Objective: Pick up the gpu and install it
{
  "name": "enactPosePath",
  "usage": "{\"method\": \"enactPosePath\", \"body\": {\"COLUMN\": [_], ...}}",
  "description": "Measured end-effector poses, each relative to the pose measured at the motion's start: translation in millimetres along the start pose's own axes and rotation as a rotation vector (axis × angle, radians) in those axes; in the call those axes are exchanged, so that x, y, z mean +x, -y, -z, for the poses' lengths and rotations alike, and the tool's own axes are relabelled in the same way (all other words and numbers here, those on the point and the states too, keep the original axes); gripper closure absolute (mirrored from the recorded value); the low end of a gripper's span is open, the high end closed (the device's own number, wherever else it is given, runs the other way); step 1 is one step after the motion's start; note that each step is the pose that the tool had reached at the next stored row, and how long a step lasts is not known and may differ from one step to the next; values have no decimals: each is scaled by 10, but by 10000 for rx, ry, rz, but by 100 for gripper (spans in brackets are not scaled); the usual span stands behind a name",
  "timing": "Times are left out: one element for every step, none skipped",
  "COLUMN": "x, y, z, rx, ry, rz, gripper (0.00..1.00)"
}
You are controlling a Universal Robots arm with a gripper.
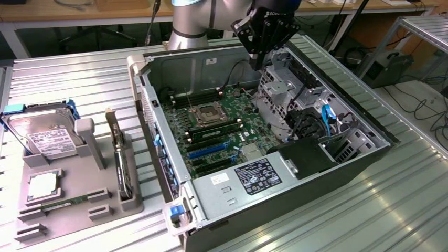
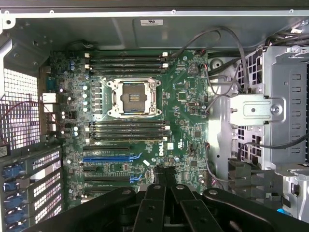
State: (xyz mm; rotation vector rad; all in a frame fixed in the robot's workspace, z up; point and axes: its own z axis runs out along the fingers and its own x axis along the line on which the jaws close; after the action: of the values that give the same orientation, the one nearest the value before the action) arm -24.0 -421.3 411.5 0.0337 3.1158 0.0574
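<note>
Ribbed metal table [image 1: 77, 79], one open case [image 1: 217, 202], one gpu [image 1: 125, 170] upright in grey holder [image 1: 70, 207], hand [image 2: 162, 175] closed, empty.

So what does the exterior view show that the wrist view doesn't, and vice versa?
Exterior view: a grey parts holder on the exterior view's left, holding the thin green-and-black gpu card standing on edge, a silver boxy hard drive and a narrow green memory stick.
Wrist view: white lettering printed on the green motherboard and a perforated metal grille beside it.
Both: the open grey metal computer case, the motherboard, its empty silver processor socket and the black gripper, shut and empty, above the board.
</note>
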Motion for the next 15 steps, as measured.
{"method": "enactPosePath", "body": {"x": [14,33,62,104,175,222,269,314,359,416,478,526,567,619,667], "y": [1,1,2,3,4,6,7,9,10,12,13,14,15,16,17], "z": [0,1,0,-2,-11,-21,-31,-39,-46,-51,-55,-56,-57,-57,-57], "rx": [0,1,-1,0,1,1,0,1,2,3,3,2,1,0,1], "ry": [0,-1,0,1,0,0,0,0,0,-1,-1,-1,-1,0,1], "rz": [1,1,1,0,2,1,-1,1,1,0,2,0,0,1,1], "gripper": [89,89,89,89,89,89,89,89,89,89,89,89,89,89,89]}}
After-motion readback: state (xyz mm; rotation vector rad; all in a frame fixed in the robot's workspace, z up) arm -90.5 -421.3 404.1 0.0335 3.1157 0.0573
